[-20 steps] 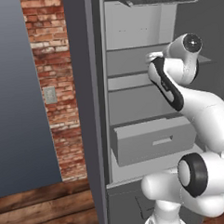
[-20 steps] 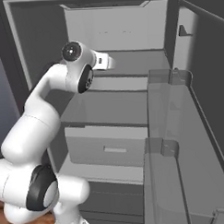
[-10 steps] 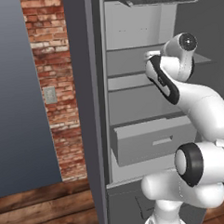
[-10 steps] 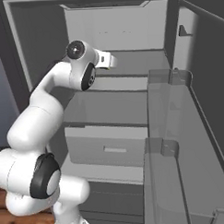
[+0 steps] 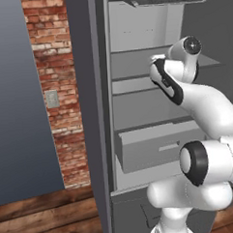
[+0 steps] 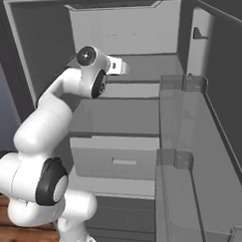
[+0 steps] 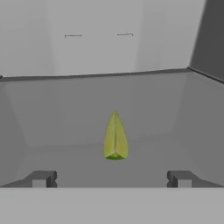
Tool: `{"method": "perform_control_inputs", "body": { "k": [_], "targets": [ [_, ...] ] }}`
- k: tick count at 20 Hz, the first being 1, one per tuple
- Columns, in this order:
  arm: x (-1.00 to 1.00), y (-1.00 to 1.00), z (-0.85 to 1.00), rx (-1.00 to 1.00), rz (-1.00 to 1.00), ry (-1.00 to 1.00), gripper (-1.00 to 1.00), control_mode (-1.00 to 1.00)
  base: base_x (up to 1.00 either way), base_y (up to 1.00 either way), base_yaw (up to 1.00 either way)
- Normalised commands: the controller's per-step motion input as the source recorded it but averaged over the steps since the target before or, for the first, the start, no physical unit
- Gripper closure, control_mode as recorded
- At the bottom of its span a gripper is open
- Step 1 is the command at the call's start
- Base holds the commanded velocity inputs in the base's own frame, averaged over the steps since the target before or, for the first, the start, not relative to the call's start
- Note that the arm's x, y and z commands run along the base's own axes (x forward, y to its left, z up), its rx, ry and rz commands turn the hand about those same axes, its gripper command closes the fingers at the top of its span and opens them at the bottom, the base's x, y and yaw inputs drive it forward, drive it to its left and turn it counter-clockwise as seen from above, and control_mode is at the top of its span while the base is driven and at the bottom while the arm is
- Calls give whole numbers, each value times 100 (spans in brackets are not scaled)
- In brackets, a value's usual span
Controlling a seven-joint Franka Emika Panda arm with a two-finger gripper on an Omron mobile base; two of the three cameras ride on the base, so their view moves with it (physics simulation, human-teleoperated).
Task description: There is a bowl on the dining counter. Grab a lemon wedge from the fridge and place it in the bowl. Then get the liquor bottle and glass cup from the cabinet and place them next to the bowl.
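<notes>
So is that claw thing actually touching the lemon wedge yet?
Apart. In the hand view the lemon wedge lies on the fridge shelf ahead of the open gripper, with bare shelf showing between it and both fingertips.

The lemon wedge [image 7: 115, 138] is yellow-green, pointed end up, resting on a light grey shelf [image 7: 144, 109] of the open fridge [image 5: 101, 114]. It sits straight ahead of the hand [image 7: 111, 178], centred between the spread fingertips [image 7: 42, 178] and apart from them.

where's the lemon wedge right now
In the hand view the lemon wedge lies on a grey fridge shelf, centred ahead of the open gripper, untouched.
</notes>
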Motion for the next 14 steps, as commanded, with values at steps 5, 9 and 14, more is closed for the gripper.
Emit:
{"method": "perform_control_inputs", "body": {
  "k": [5,9,14],
  "targets": [
    [15,-15,-14,0,0,0,-100,-100,0,0,0],
    [14,-6,-13,0,0,0,-100,-100,0,0,0],
    [18,0,-13,-2,0,0,-100,-100,0,0,0]
  ]
}}
